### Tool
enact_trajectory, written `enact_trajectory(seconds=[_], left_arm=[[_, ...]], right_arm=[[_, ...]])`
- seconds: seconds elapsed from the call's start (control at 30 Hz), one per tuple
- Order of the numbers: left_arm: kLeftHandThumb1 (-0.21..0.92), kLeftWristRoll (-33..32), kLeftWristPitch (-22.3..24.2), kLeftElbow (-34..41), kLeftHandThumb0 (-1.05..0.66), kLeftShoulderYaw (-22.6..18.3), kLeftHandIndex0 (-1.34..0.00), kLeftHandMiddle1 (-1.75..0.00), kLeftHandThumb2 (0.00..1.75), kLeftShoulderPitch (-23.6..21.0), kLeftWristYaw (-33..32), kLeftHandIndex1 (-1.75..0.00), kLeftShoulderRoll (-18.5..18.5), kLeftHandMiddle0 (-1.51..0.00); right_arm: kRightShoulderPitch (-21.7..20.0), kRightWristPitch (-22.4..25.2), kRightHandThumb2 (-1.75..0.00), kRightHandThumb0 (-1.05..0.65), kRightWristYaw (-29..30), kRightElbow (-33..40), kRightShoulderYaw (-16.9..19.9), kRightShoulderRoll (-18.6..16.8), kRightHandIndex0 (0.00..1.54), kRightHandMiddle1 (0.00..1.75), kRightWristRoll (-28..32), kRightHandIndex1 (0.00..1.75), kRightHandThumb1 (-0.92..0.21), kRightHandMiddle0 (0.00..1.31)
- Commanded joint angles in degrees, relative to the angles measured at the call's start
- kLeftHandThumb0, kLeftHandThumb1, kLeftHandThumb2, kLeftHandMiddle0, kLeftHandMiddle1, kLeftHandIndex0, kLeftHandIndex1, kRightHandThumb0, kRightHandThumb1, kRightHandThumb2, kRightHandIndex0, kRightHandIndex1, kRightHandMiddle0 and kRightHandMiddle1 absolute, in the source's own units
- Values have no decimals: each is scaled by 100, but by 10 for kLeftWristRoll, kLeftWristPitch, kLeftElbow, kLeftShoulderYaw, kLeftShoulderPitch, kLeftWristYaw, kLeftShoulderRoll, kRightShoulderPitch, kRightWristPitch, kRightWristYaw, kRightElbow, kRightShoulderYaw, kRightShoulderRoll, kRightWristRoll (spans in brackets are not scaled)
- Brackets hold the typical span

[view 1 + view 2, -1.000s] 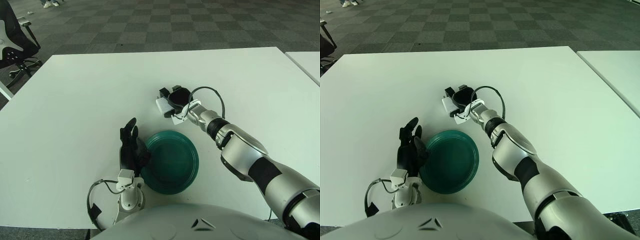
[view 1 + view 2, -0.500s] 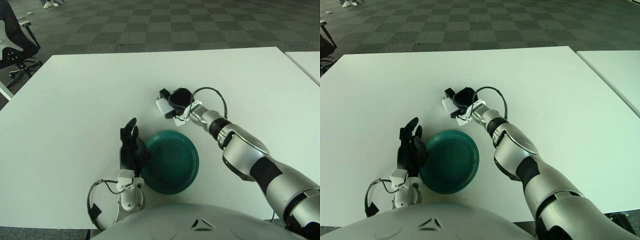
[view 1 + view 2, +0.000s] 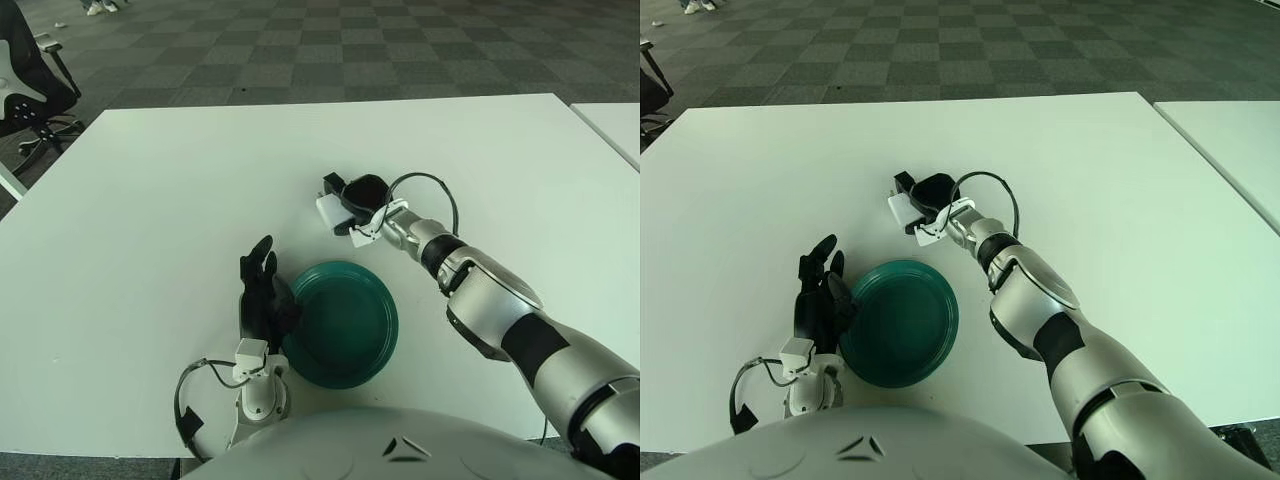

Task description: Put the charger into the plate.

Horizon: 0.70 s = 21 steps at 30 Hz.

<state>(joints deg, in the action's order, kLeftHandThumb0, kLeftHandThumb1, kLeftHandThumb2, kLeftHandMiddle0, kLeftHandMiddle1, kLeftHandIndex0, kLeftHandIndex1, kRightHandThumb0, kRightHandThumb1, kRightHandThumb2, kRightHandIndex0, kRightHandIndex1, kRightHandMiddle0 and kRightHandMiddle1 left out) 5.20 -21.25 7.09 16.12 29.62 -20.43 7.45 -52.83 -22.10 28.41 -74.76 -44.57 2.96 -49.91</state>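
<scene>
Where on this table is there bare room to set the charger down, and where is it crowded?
Bare: plate interior, the table left of the charger, and the far right side. Crowded: plate's left rim beside the left hand, and around the right hand gripping the charger.

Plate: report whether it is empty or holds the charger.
Empty. The green plate shows bare; the white charger is beyond it, in the right hand.

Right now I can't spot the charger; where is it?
The white charger is in the right robot hand, near the middle of the white table, beyond the green plate. The left robot hand shows beside the plate's left edge.
</scene>
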Motion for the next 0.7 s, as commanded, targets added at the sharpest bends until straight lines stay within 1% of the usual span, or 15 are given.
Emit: enact_trajectory(seconds=[0.0,0.07,0.13,0.23,0.27,0.3,0.4,0.47,0.53,0.67], left_arm=[[92,-3,5,6,-81,16,0,-1,102,13,-2,-82,33,-36],[92,-6,4,5,-81,14,0,-1,102,13,0,-85,32,-36],[92,-8,1,4,-81,13,-1,-1,103,12,0,-86,32,-37],[92,-11,-2,5,-81,11,-2,-1,103,12,1,-88,31,-37],[92,-10,-2,5,-81,11,-2,-1,103,13,1,-89,30,-38],[92,-8,-3,7,-81,10,-2,-1,103,13,0,-89,29,-38],[92,-3,-2,15,-81,8,-2,0,103,16,1,-90,22,-36],[92,-1,2,22,-80,6,-1,0,102,18,2,-90,18,-35],[92,1,5,25,-80,5,-1,0,102,19,2,-90,16,-35],[92,6,11,31,-80,4,0,0,101,20,2,-88,13,-34]], right_arm=[[-25,-27,-83,-38,13,45,33,30,74,175,26,175,-70,34],[-20,-34,-84,-39,18,65,42,38,76,175,28,175,-69,34],[-9,-40,-87,-39,16,103,52,50,78,175,32,175,-67,36],[9,-37,-91,-40,8,150,64,60,82,175,34,175,-64,38],[25,-33,-92,-40,1,191,71,68,83,175,37,175,-63,38],[52,-28,-93,-40,-16,259,83,82,84,175,43,175,-63,38],[118,-14,-97,-40,-71,425,107,119,89,175,57,175,-59,41],[137,-18,-99,-41,-84,472,112,135,91,175,55,175,-58,42],[147,-23,-100,-41,-86,491,114,143,92,175,50,175,-57,42],[191,-37,-102,-41,-110,560,117,169,92,175,44,175,-55,44]])
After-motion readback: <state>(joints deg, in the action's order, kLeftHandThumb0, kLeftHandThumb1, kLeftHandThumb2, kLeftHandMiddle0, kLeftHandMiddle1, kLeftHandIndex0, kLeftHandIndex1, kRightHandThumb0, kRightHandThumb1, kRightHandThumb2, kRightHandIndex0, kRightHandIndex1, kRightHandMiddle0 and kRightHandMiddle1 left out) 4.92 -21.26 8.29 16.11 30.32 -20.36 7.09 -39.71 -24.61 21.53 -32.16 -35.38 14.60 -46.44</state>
